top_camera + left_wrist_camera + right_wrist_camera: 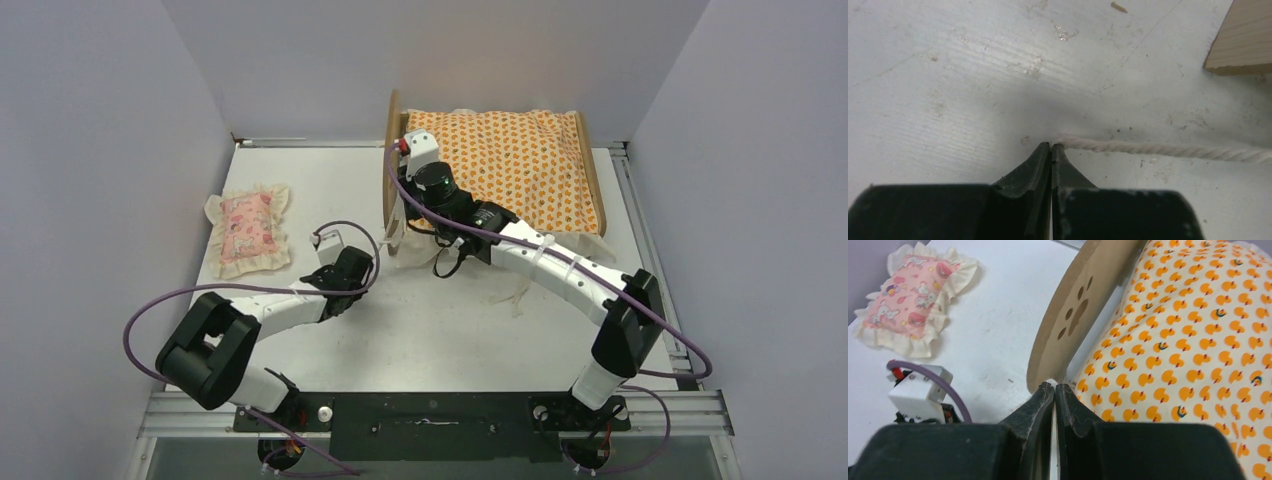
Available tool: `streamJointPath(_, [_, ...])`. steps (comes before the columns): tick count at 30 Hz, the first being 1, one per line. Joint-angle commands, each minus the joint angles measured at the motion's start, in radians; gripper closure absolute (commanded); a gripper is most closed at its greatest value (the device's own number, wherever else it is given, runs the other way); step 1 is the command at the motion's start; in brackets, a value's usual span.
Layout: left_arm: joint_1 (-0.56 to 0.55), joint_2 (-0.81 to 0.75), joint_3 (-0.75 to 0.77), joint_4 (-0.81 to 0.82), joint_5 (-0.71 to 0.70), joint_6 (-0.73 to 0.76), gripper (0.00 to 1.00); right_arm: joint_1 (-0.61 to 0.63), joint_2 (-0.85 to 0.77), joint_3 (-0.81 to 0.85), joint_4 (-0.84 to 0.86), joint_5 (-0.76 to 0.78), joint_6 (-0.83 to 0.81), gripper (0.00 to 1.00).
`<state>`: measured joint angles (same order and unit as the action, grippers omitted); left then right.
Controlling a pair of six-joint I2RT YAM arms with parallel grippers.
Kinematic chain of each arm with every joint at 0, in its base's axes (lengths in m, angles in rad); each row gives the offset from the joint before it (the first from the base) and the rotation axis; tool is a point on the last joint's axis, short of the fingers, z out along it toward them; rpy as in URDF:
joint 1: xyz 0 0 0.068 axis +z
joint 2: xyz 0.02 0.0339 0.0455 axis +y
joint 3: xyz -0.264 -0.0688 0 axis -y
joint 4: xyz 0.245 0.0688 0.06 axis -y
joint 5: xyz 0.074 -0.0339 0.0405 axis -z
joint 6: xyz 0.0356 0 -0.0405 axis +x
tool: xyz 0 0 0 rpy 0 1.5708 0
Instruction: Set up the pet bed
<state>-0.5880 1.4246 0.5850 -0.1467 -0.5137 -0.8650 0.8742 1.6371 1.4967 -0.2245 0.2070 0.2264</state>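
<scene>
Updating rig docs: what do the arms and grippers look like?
Left arm and right arm: white links, black joints, a purple cable along each, white wrist camera boxes. Left gripper and right gripper: black fingers tapering to tips.

Scuffed white table (480, 330): frilled pink pillow (247, 230) at left, pet bed (391, 140) at back, twisted white cord (1168, 149) nearby

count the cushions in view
2. The pink pillow lies on the table, left of the bed. The duck-print mattress lies in the bed. Anything beneath the mattress would be hidden.
</scene>
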Motion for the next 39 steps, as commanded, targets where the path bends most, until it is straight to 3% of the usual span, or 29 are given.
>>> streamJointPath(1, [-0.009, 0.068, 0.025, 0.017, 0.084, -0.028, 1.00, -0.066, 0.061, 0.108, 0.015, 0.095, -0.065, 0.95])
streamJointPath(15, [-0.097, -0.044, -0.082, -0.084, 0.176, -0.149, 1.00, -0.185, 0.166, 0.338, 0.080, 0.021, -0.126, 0.95])
streamJointPath(23, [-0.080, -0.097, -0.163, -0.163, 0.178, -0.250, 1.00, -0.212, 0.262, 0.487, 0.086, -0.031, -0.155, 0.95])
streamJointPath(33, [0.002, -0.156, -0.188, -0.187, 0.182, -0.296, 1.00, -0.244, 0.274, 0.439, 0.114, -0.067, -0.141, 0.95])
streamJointPath(39, [0.002, -0.095, -0.173, -0.137, 0.208, -0.252, 1.00, -0.224, 0.214, 0.457, -0.034, -0.155, -0.068, 0.95])
